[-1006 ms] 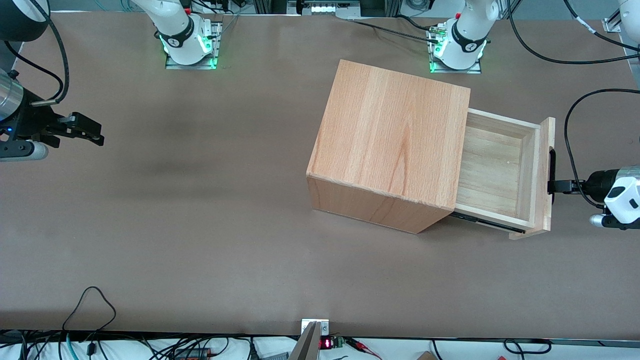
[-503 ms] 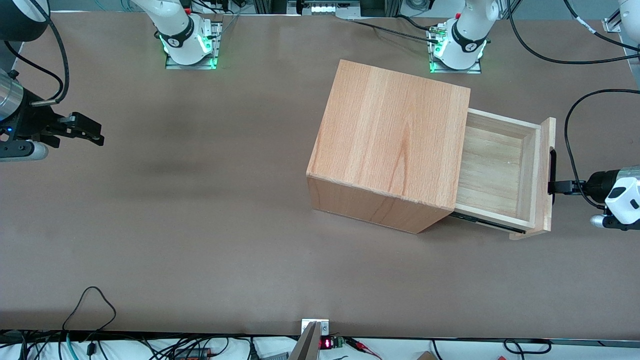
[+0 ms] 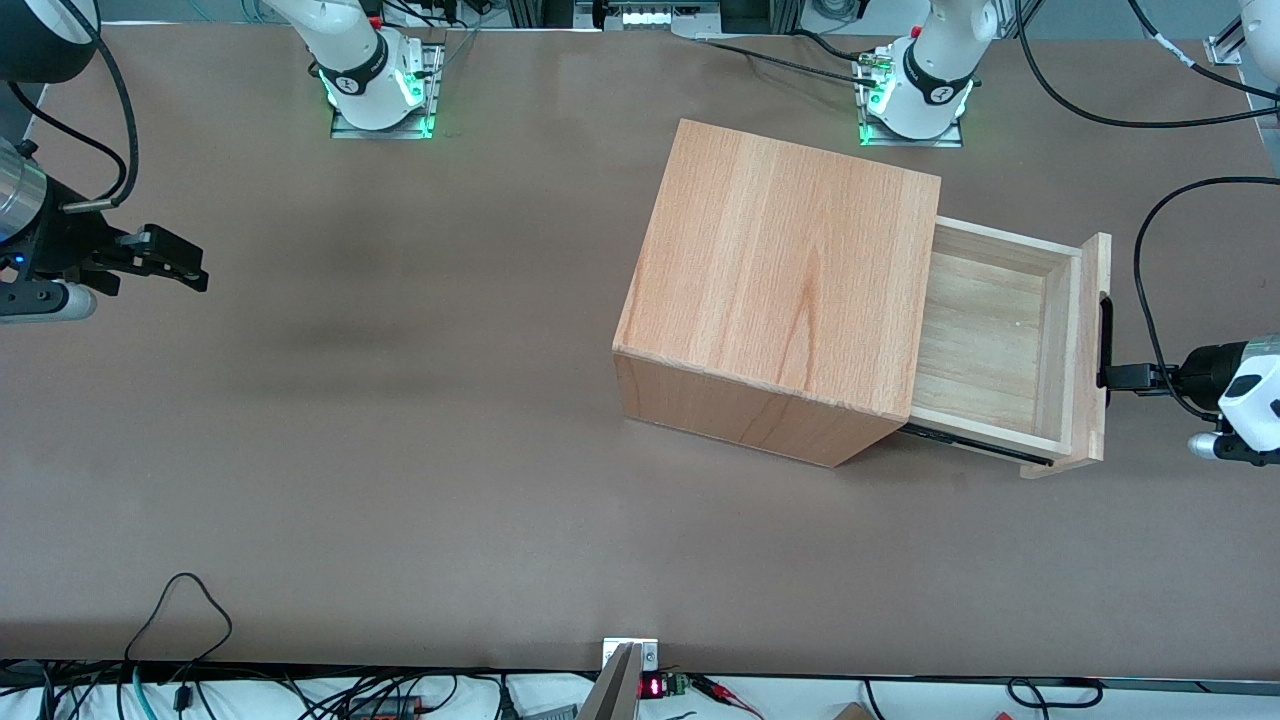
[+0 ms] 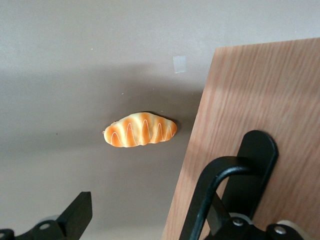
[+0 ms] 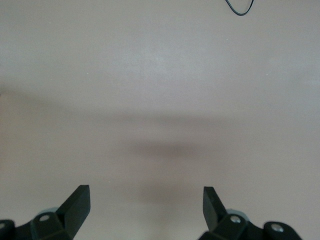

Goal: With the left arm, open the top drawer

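Observation:
The top drawer [image 3: 1000,340] stands pulled well out of the wooden casing [image 3: 780,290], its pale plank inside showing. Its flat front panel [image 4: 260,100] faces the working arm's end of the table and carries the black bar handle [image 3: 1104,340]. My left gripper [image 3: 1125,376] is at the handle, on the white wrist of the left arm [image 3: 1250,395]. In the left wrist view the gripper [image 4: 150,212] is open. One finger [image 4: 75,215] hangs free over the table, and the other sits tucked between the handle [image 4: 210,195] and the panel.
A striped orange bread roll [image 4: 140,130] lies on the brown table beside the drawer's front panel, near a small scrap of white tape [image 4: 179,63]. Arm bases [image 3: 915,95] stand at the table edge farthest from the front camera. Cables trail at the table's edges.
My left gripper has shifted slightly toward the working arm's end of the table, and the drawer front has come out a touch farther with it.

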You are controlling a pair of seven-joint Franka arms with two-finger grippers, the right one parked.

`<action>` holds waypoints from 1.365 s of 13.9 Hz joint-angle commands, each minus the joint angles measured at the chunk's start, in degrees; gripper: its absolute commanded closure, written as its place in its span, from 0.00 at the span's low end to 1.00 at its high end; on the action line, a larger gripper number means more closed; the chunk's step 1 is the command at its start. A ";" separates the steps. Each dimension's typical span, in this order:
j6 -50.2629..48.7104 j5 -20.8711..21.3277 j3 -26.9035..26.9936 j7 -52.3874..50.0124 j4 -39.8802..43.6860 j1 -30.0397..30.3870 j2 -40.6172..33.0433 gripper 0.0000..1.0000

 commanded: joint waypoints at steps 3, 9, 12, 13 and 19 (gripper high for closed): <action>-5.83 -0.26 0.14 1.08 5.93 0.24 1.34 0.00; -10.58 1.75 0.23 0.73 8.66 0.33 -1.20 0.00; -14.71 3.35 -0.03 0.47 11.55 0.24 -2.09 0.00; -16.38 3.43 -0.12 0.29 12.96 0.07 -2.26 0.00; -22.72 6.77 -0.56 -8.39 17.37 -4.93 -5.24 0.00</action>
